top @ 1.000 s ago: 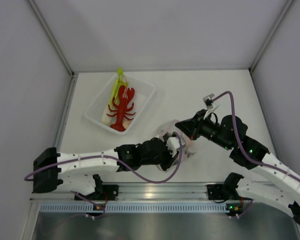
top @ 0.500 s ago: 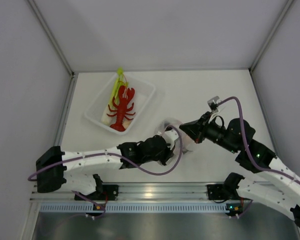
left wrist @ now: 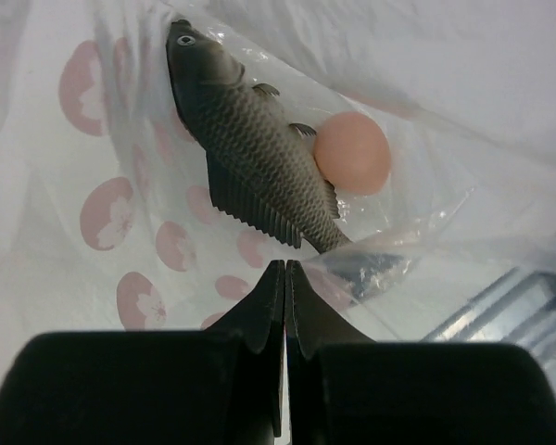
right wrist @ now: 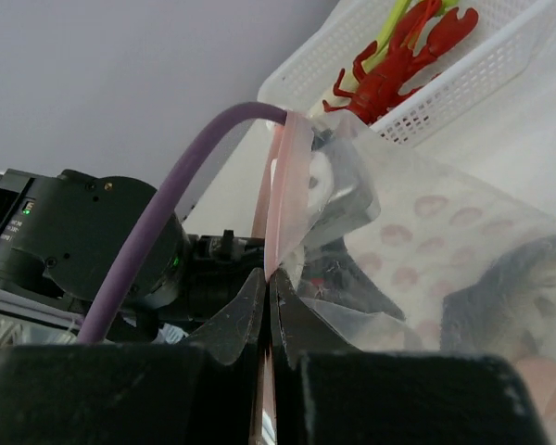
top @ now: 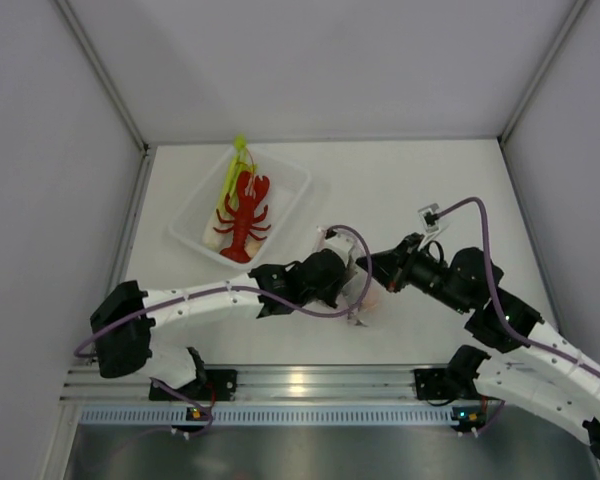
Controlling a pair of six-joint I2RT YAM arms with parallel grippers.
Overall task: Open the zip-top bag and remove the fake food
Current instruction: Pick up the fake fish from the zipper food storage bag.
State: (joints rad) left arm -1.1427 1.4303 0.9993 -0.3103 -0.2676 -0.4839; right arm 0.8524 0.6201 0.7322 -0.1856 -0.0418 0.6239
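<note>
Care is needed: only my right gripper holds the zip-top bag, and my left gripper is shut on nothing, reaching into its open mouth, so I should reach slowly for the grey fish and pinkish ball inside.

White mesh-walled tray stands on a pale table, well ahead and left of the fingers of the right gripper.
</note>
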